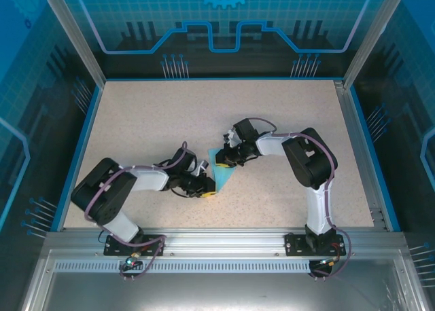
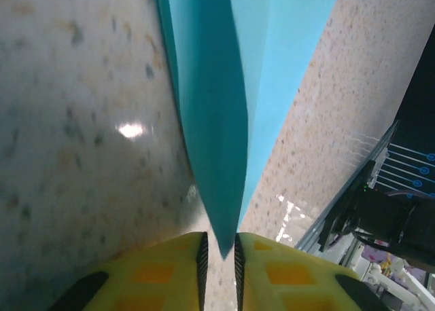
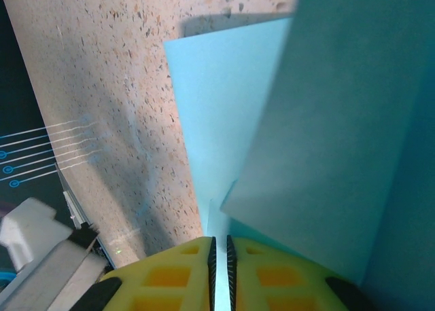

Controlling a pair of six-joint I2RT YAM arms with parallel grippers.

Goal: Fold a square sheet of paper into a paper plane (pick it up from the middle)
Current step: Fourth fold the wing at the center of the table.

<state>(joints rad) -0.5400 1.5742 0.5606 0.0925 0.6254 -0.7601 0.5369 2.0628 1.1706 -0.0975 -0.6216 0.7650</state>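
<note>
The table (image 1: 285, 107) is lit brightly and evenly from above in the top view, and only short, soft shadows are cast beneath the arms. In the left wrist view a white glare spot is seen on the table, whose near surface is blurred and smeared. The square sheet of paper (image 2: 272, 66) is rendered pale where light strikes it and deep teal on its shaded fold. In the right wrist view a grey shadow is thrown beside the paper, and speckle detail is kept sharp farther off
</note>
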